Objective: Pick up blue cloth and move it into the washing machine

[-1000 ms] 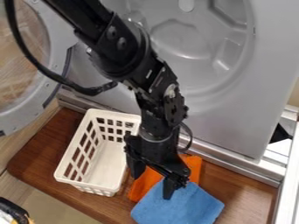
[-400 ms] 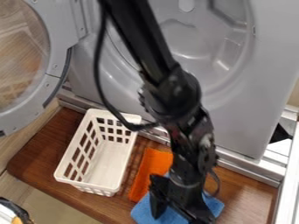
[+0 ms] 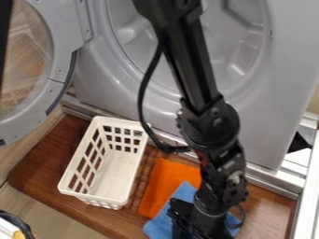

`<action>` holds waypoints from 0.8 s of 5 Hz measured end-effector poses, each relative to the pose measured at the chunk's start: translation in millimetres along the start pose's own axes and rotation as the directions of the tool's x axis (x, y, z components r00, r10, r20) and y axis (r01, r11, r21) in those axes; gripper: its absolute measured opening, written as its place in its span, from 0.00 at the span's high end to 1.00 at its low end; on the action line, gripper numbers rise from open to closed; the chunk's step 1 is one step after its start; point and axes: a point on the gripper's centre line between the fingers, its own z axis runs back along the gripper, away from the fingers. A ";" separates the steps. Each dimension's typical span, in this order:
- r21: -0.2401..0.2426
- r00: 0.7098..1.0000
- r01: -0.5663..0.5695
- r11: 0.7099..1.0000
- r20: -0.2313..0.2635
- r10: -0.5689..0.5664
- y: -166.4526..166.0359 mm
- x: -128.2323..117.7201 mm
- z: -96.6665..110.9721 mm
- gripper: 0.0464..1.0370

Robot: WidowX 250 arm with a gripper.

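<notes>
1 gripper (image 3: 194, 228) over 1 blue cloth (image 3: 160, 225); 1 orange cloth (image 3: 168, 182), 1 basket (image 3: 100, 201); grip unclear.

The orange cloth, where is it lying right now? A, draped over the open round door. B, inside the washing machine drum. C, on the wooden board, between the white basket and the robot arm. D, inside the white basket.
C: the orange cloth lies flat on the wooden board, with the white basket on one side and the robot arm on the other.
</notes>
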 end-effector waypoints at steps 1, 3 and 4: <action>0.019 1.000 -0.013 1.000 -0.015 0.014 1.2 -0.1 0.6 0.60; 0.017 0.999 -0.049 0.999 -0.013 0.049 7.5 -11.8 13.2 0.93; 0.004 0.997 -0.071 0.997 0.018 0.071 9.2 -15.6 36.9 0.95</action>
